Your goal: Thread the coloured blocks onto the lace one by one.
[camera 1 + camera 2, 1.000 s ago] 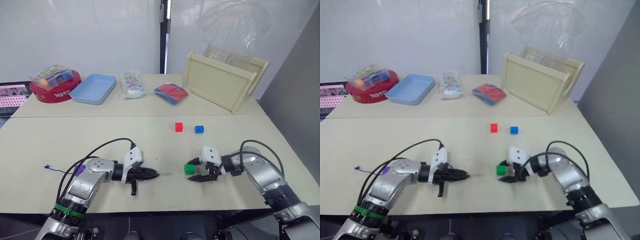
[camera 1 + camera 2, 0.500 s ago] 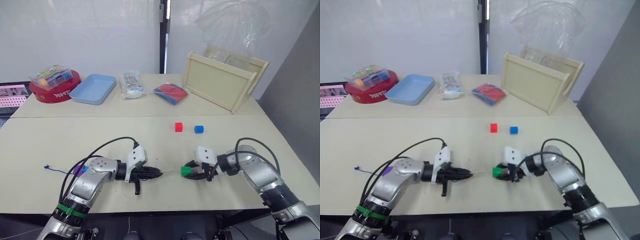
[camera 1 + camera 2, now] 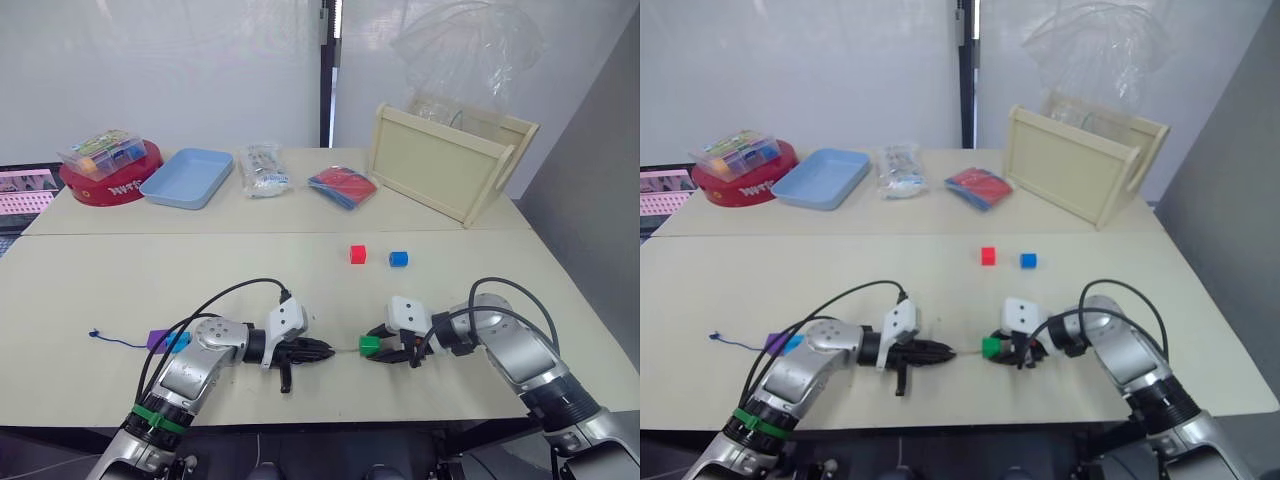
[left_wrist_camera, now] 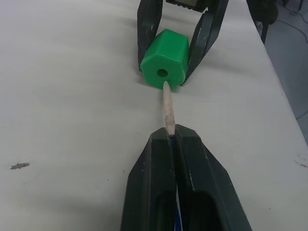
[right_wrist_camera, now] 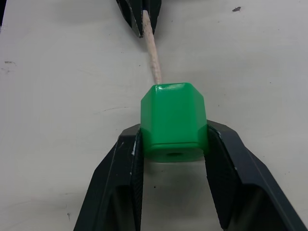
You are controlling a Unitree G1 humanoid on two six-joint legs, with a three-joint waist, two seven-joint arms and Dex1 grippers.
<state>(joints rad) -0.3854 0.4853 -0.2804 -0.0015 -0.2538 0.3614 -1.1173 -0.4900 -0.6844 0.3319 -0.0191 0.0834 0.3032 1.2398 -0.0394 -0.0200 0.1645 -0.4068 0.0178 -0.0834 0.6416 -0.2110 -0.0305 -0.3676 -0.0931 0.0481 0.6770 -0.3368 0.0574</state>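
Near edge of the table: the left gripper is closed on the lace, holding it just behind the stiff pale tip. The tip points right, and its end touches the face of the green block just below the hole, as the left wrist view shows. The right gripper clamps the green block between its two fingers, one on each side face, with the hole facing the left gripper.

Left of the left arm, the purple block and the cyan block lie side by side on the table, touching. The dark blue cord runs further left from them to a small knot.

Middle of the table, right of centre: the red block and the blue block lie near each other, apart, well clear of both grippers.

Far side, left to right: a clear box of colourful pieces on a red tin, a light blue tray, a clear packet, a red and blue packet, and a wooden tray standing on edge with a clear plastic bag behind it.
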